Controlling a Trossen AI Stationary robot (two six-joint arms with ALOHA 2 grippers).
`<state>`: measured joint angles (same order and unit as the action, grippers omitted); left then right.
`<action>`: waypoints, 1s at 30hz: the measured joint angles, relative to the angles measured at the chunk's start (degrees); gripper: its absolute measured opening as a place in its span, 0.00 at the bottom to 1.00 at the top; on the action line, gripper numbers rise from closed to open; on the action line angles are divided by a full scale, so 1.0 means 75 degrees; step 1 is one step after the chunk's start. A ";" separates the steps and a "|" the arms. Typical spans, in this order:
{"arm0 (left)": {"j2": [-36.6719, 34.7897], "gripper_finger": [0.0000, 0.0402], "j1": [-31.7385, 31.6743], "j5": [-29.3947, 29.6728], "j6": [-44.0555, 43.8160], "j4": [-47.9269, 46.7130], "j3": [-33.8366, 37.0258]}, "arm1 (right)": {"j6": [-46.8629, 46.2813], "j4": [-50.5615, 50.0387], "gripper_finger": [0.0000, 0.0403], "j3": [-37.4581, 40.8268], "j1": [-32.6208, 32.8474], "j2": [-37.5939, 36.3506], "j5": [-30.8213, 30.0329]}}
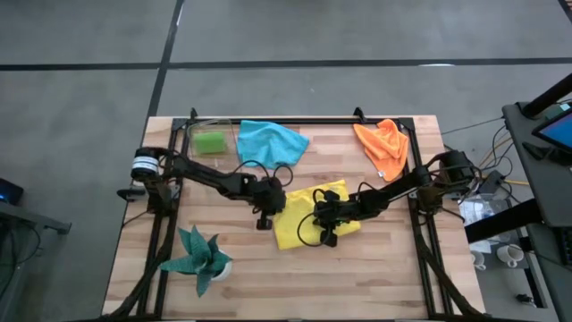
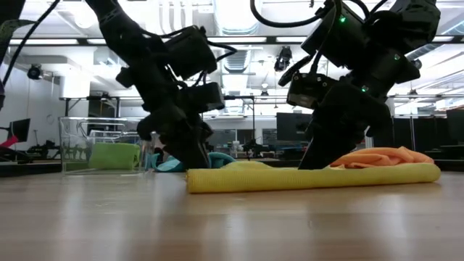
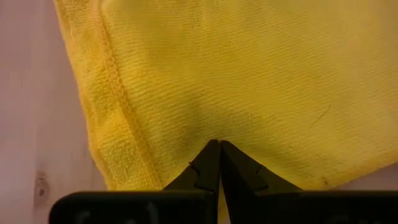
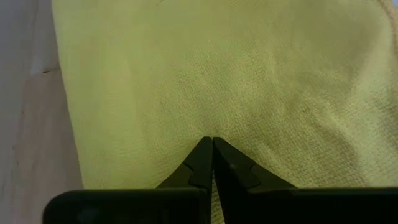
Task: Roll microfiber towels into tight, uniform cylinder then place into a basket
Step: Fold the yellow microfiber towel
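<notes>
At the middle of the wooden counter (image 1: 375,268), the left gripper (image 3: 219,146) and right gripper (image 4: 211,142), both pinched together, are pressing down on the flat yellow microfiber towel (image 1: 308,215), apparently pinning it for rolling.

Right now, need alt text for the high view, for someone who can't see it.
Seen from above, the left gripper and right gripper, both shut, press on a yellow towel mid-table. A blue towel and orange towel lie at the far edge, a green towel sits in the clear basket.
</notes>
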<state>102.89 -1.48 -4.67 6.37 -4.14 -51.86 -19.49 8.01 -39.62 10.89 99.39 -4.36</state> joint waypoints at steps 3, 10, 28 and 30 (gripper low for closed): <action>-0.0037 0.00 0.0004 0.0166 0.0003 -0.0342 0.0022 | 0.0001 -0.0013 0.02 0.0008 -0.0001 0.0000 0.0030; -0.0439 0.00 0.0009 0.0596 -0.0058 -0.1195 0.0086 | -0.0034 -0.0020 0.02 0.0017 -0.0002 0.0000 0.0033; -0.1480 0.00 0.0126 0.1619 0.0007 -0.0475 0.0193 | 0.0225 -0.0086 0.02 -0.0023 -0.0035 -0.0716 -0.0938; -0.1402 0.00 0.0235 0.1208 -0.0050 0.0119 0.0306 | 0.0262 -0.0353 0.02 -0.0023 -0.0062 -0.0979 -0.1684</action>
<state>92.38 0.29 4.39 6.00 -3.25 -49.56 -17.52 5.37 -39.79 10.43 92.05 -17.00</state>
